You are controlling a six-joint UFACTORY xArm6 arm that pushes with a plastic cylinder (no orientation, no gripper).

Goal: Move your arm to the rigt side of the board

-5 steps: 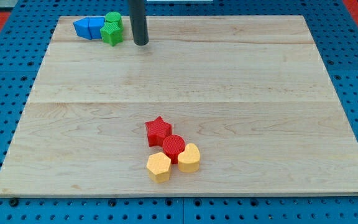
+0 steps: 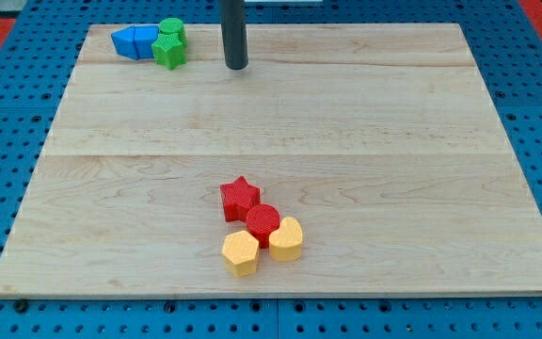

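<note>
Resting my tip (image 2: pixel 237 66) on the board (image 2: pixel 393 141) near its top edge, left of centre, right of the green blocks (image 2: pixel 169 44) and blue blocks (image 2: pixel 134 40), apart from them. No pincer here, just a rod. Red star (image 2: pixel 239 196), red cylinder (image 2: pixel 263 223), two yellow blocks (image 2: pixel 263 247) clustered toward the board's bottom.

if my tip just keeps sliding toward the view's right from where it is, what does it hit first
Nothing, as far as this view shows. My tip sits near the view's top, right of the green blocks and blue blocks. No blocks show between it and the board's right edge; the red and yellow cluster lies far below that line.
</note>
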